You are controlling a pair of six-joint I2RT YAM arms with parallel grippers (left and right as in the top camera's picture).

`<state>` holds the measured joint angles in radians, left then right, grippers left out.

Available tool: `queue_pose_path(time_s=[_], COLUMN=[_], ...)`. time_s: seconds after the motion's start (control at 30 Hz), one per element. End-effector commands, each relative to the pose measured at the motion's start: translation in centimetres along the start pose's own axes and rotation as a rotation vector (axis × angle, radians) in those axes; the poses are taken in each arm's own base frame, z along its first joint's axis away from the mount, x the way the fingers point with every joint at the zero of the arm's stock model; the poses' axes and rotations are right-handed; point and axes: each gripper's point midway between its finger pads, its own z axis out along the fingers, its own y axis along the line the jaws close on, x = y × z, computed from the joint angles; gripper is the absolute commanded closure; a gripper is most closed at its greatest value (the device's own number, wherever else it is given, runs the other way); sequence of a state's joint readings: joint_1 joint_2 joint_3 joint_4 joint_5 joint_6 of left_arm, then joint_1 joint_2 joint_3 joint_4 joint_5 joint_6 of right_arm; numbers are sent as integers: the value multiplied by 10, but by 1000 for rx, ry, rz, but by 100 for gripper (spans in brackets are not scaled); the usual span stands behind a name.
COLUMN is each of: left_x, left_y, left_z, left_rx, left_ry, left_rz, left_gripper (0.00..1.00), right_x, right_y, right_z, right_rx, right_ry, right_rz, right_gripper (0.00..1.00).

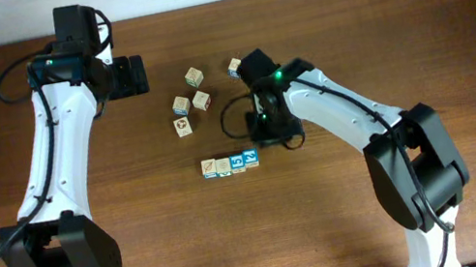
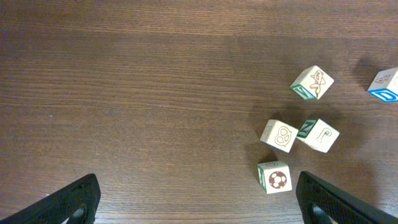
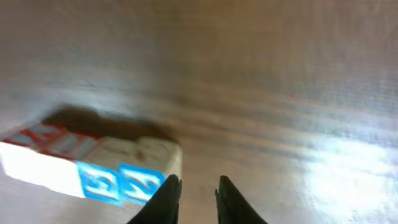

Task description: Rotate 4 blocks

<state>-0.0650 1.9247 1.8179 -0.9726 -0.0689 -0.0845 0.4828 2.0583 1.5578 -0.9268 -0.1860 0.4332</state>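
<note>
Hanging low over the table [image 1: 457, 36], the right gripper [image 3: 198, 190] has its two dark fingers [image 3: 166, 199] drawn close together. Only a narrow strip of wood grain shows between them and nothing is caught in it, so this claw is nearly closed and empty. The blocks [image 1: 230, 163] sit in a straight row of four near the middle of the table, touching side to side. From overhead the two on the left show beige tops with small marks and the two on the right show blue-and-white tops. The right gripper is at the blue end of that row, just beside the last block. In the right wrist view the row [image 3: 93, 168] is a blurred pale bar with blue figures on its near face, and its end lies right by the left-hand finger — whether the two touch I cannot tell. The left gripper [image 2: 202, 208] is held well apart from the row, over the far left part of the table. Its jaws are spread as wide as the view allows, one dark finger in each bottom corner and bare table and a loose cube between them. Five loose cubes [image 1: 191, 102] lie scattered beyond the row, four of them bunched and one [image 1: 234, 66] off to the right near the right arm [image 1: 342, 110].
</note>
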Motion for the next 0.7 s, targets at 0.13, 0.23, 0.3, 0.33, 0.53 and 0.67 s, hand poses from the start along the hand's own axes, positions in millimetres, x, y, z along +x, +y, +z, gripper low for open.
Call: queue_pose_path(time_s=[0.13, 0.23, 0.3, 0.33, 0.53, 0.67], left_x=[-3, -4, -4, -3, -3, -4], left_y=[2, 2, 2, 2, 2, 2], left_z=[2, 2, 2, 2, 2, 2], left_rx=[-10, -10, -10, -10, -10, -10], left_ry=[-5, -5, -5, -5, -5, -5], left_rz=[-14, -14, -14, -14, -14, -14], left_gripper=[1, 1, 1, 1, 1, 1], right_x=[-20, -15, -12, -10, -3, 1], right_y=[25, 25, 30, 34, 35, 33], right_z=[10, 17, 21, 25, 34, 34], right_rx=[-4, 1, -4, -8, -5, -1], right_ry=[-123, -116, -117, -121, -109, -94], right_rz=[-33, -28, -42, -55, -47, -45], right_gripper=[94, 96, 96, 96, 96, 96])
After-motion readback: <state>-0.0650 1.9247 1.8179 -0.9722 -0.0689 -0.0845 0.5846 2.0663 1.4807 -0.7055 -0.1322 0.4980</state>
